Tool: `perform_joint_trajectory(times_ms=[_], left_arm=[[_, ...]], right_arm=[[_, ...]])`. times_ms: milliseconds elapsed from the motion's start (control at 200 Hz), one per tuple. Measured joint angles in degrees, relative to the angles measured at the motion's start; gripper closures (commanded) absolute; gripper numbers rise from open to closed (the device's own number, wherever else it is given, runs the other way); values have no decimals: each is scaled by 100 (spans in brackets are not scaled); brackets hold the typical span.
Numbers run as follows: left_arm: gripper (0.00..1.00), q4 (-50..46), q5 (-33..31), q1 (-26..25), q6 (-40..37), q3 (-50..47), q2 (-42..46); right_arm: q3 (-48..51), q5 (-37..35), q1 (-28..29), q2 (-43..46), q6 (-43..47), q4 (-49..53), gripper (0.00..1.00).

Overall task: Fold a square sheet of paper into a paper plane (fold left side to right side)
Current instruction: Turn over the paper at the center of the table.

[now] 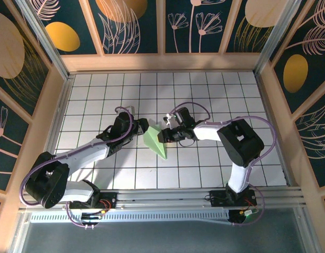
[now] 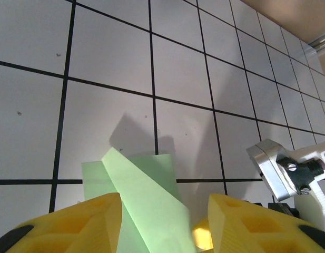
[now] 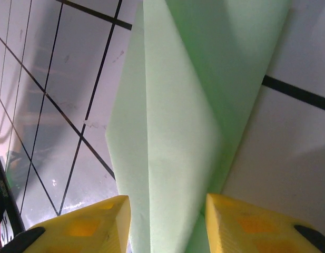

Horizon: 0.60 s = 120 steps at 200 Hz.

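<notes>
The pale green sheet of paper lies mid-table, folded into a narrow dart with its point toward the near side. My left gripper is at its left far corner and my right gripper at its right edge. In the left wrist view the paper has one flap raised at a slant between the yellow fingers of the left gripper, which stand apart. In the right wrist view a creased panel of the paper runs between the spread fingers of the right gripper. Neither pair pinches the paper.
The white grid-tiled table is ringed by wooden walls. A metal rail with both arm bases runs along the near edge. The right arm's metal wrist part sits close on the right in the left wrist view.
</notes>
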<state>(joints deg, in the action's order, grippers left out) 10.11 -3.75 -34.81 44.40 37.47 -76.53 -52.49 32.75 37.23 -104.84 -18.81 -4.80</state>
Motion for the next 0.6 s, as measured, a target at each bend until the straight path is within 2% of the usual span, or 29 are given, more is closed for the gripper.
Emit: perform_joint_trajectory(times_ms=[210,340,485,600], left_arm=[[53,0,0,0,0,-7,7],[53,0,2,0,0,-9,7],[50,2,7,0,2,-9,7],[46,39,70,11,55,-44,7]], right_arm=[[0,-118,0,0,-83,4,57],[0,-125,2,-2,-146,-22,66],[0,-61,2,-2,-160,-90,71],[-2,105,2,-2,-238,-184,82]])
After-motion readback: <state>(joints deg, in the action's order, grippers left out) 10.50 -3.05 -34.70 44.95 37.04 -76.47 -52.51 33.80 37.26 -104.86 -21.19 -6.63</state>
